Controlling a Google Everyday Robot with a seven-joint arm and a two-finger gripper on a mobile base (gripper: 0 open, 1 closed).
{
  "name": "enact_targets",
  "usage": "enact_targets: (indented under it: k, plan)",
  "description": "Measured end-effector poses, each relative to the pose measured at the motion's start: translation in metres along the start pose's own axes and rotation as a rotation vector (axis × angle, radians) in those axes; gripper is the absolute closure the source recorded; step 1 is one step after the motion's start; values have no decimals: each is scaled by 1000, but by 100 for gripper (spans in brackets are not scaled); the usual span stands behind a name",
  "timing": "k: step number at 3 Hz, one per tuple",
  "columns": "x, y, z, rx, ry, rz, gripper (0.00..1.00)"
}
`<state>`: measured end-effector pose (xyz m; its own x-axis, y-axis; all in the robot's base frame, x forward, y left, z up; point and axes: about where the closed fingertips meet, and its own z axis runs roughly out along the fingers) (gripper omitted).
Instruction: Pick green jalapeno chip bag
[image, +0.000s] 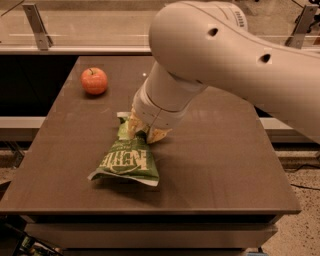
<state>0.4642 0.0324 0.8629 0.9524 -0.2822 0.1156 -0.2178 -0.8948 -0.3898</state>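
Observation:
The green jalapeno chip bag (127, 159) lies flat on the brown table (215, 165), left of centre, its white "KETTLE" lettering upside down to me and a pale sealed end toward the front. My gripper (144, 131) comes down from the big white arm (235, 60) onto the bag's far end. Its yellowish fingertips (134, 125) sit at both sides of that end. The arm's wrist hides the top of the bag.
A red apple (94, 80) stands at the table's back left, apart from the bag. A glass rail with metal brackets (37, 25) runs behind the table. The table's front edge (150, 210) is near the bag.

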Motion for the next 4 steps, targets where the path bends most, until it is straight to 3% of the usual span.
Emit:
enact_targets:
  k: [2, 4]
  plan:
    - [16, -1, -39, 138, -27, -23, 100]
    - [29, -6, -88, 212, -8, -36, 100]
